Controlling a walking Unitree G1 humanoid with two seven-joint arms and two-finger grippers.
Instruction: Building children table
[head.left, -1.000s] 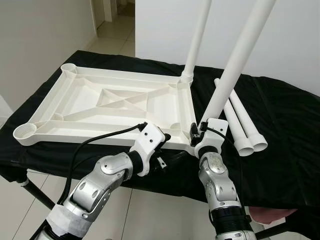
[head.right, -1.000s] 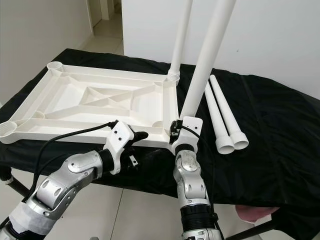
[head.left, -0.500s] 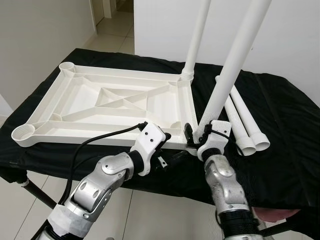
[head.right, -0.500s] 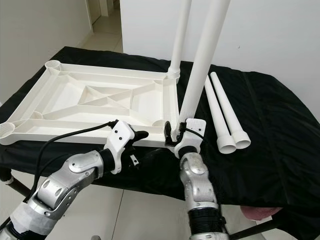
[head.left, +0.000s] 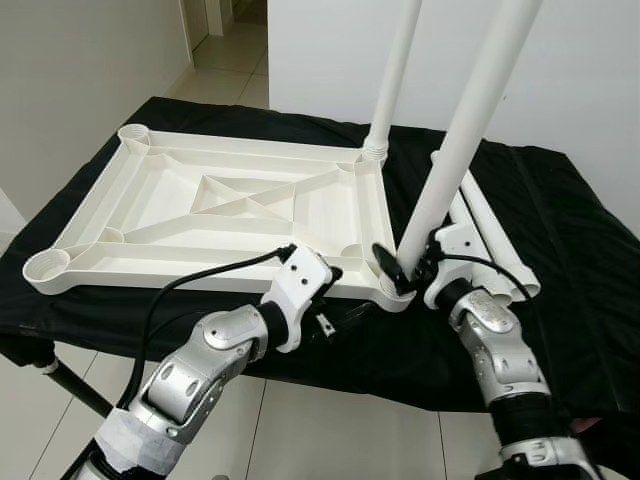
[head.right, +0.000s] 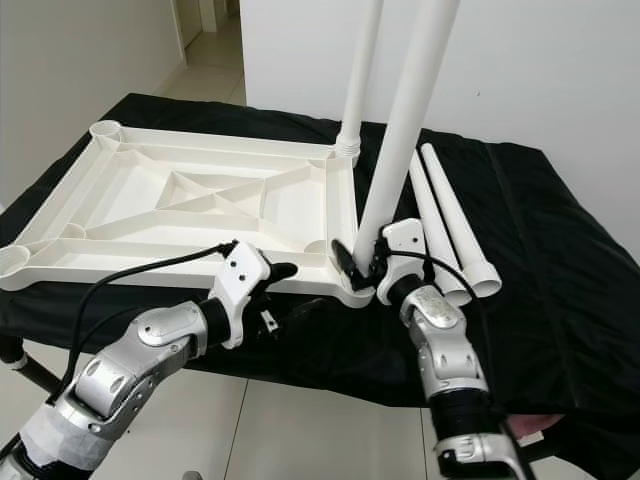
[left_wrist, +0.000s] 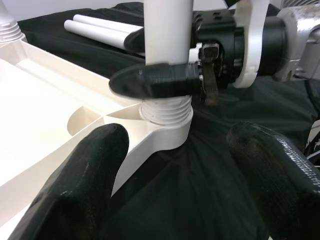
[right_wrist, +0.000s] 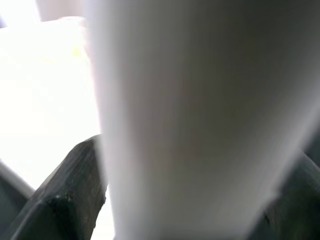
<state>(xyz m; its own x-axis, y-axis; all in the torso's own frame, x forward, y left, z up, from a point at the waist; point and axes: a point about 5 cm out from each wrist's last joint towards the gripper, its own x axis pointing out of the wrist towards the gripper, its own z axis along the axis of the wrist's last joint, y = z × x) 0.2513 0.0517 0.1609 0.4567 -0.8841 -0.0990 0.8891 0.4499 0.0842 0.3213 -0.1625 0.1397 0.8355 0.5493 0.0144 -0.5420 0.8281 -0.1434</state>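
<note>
Centrally in the head views, a white plastic rectangular tabletop (head.left: 230, 210) is seen lying upside down, ribs up, on a worktop covered with black cloth (head.left: 560, 240). A long white plastic leg tube (head.left: 395, 75) is stood upright in the tabletop's far right corner socket, in the upper middle of the frame. A second white leg tube (head.left: 470, 125) is seated in the near right corner socket (left_wrist: 167, 122), leaning slightly toward the upper right.

The right end effector (head.left: 405, 270) is closed around the base of this second tube, just above its threaded collar, with one black finger (left_wrist: 150, 82) wrapped across the front of the tube. The right arm is raised from the lower right of the frame, forearm angled up and inward, wrist bent toward the tabletop corner.

The left end effector (head.left: 335, 310) is held low at the tabletop's near edge, just beside that same corner, its fingers (left_wrist: 80, 190) spread wide and gripping nothing. The left arm is reached in from the lower left, elbow bent.

Two spare white leg tubes (head.left: 490, 250) are laid side by side on the cloth at the right of the frame.
</note>
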